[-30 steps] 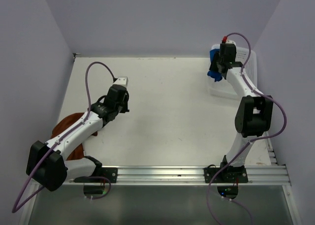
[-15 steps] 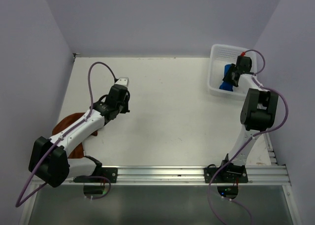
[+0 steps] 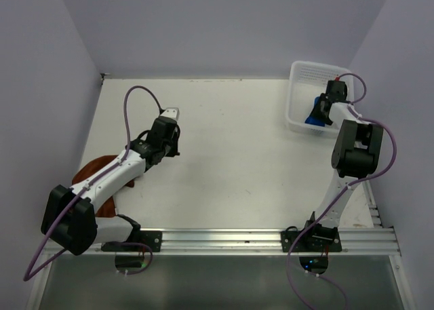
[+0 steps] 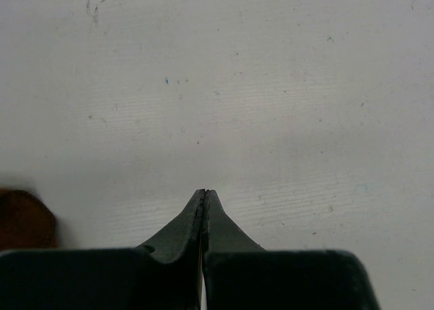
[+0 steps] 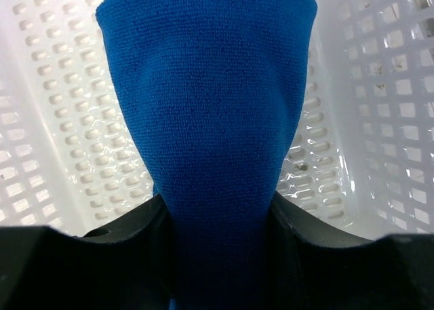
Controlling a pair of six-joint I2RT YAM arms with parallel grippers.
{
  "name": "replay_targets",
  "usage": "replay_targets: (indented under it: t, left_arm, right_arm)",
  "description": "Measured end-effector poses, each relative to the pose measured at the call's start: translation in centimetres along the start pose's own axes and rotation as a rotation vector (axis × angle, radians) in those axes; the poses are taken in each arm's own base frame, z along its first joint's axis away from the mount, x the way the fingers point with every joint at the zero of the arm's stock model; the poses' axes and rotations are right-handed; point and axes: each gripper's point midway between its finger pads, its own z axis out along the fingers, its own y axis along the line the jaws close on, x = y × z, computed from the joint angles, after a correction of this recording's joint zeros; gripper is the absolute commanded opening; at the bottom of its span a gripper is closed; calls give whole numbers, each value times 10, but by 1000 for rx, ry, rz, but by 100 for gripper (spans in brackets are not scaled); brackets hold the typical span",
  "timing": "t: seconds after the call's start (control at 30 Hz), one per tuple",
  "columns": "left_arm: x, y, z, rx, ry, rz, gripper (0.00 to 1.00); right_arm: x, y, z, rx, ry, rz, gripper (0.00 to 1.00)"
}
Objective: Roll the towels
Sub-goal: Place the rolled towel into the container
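Note:
The blue towel (image 5: 207,106) is rolled up and clamped between the fingers of my right gripper (image 5: 217,208), down inside the white basket (image 5: 380,120). In the top view the right gripper (image 3: 320,111) holds the blue towel (image 3: 314,117) in the basket (image 3: 302,72) at the far right. The rust-brown towel (image 3: 91,169) lies at the table's left edge, mostly hidden under my left arm; its corner shows in the left wrist view (image 4: 24,218). My left gripper (image 3: 167,147) is shut and empty over bare table, also seen in the left wrist view (image 4: 205,193).
The white perforated basket stands against the right wall at the far right corner. Purple walls close in the table on the left, back and right. A metal rail (image 3: 224,239) with both arm bases runs along the near edge.
My right gripper has carried the blue towel from the basket's near-left rim rightward and down into the basket. The left arm has barely moved.

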Motion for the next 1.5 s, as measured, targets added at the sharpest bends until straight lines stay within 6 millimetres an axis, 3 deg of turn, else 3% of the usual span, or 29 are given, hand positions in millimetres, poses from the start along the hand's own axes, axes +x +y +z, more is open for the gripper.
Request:
replay_targets:
  t: [0.27, 0.8, 1.1, 1.27, 1.4, 1.43, 1.5]
  left_arm:
    - [1, -3, 0, 17, 7, 3, 0]
    - [3, -10, -1, 57, 19, 4, 0]
    - [1, -12, -5, 80, 9, 14, 0]
    - [-2, -14, -10, 94, -5, 11, 0]
    - [-4, -13, -16, 101, -26, 6, 0]
    - [-5, -13, -17, 103, -32, 5, 0]
    - [-7, -13, -18, 106, -41, 4, 0]
  right_arm:
    - [4, -10, -1, 54, 11, 3, 66]
    - [-3, -16, -13, 96, 29, -3, 75]
    - [-21, -16, -44, 85, -13, 5, 78]
    - [-36, -14, -60, 72, -55, 14, 73]
    - [-45, -11, -71, 59, -83, 26, 59]
    - [-46, -11, -73, 53, -89, 29, 49]
    - [-48, -9, -75, 47, -95, 34, 45]
